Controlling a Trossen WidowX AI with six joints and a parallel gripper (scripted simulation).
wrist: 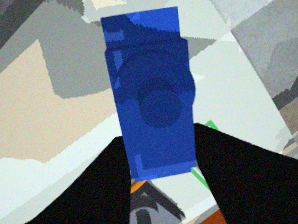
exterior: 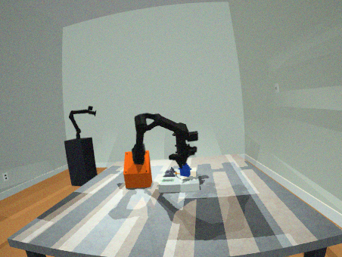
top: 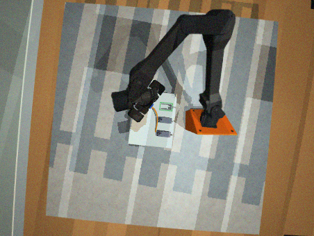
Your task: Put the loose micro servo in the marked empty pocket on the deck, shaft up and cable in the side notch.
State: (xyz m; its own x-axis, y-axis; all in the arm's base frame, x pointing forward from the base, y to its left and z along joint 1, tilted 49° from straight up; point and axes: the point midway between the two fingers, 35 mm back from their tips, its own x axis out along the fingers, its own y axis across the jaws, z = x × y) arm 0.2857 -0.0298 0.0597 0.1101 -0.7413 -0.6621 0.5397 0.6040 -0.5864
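Note:
My gripper (top: 147,101) (exterior: 184,165) (wrist: 157,139) is shut on the blue micro servo (exterior: 184,171) (wrist: 155,107), above the white deck (top: 142,139) (exterior: 179,188) (wrist: 232,82). The servo's round output boss faces the wrist camera; its underside is hidden there. Its orange cable (top: 157,118) (wrist: 137,186) curves from the servo toward the lower grey servo. The empty pocket, outlined in green (top: 166,103) (wrist: 211,125), lies to the right of the gripper in the top view; it also shows in the exterior view (exterior: 168,180). In the wrist view, the right finger partly hides the outline.
Two grey servos (top: 164,119) (top: 163,133) sit in the deck below the pocket in the top view. The arm's orange base (top: 226,128) (exterior: 138,179) stands beside the deck. Another arm on a black pedestal (exterior: 80,160) stands away from the table.

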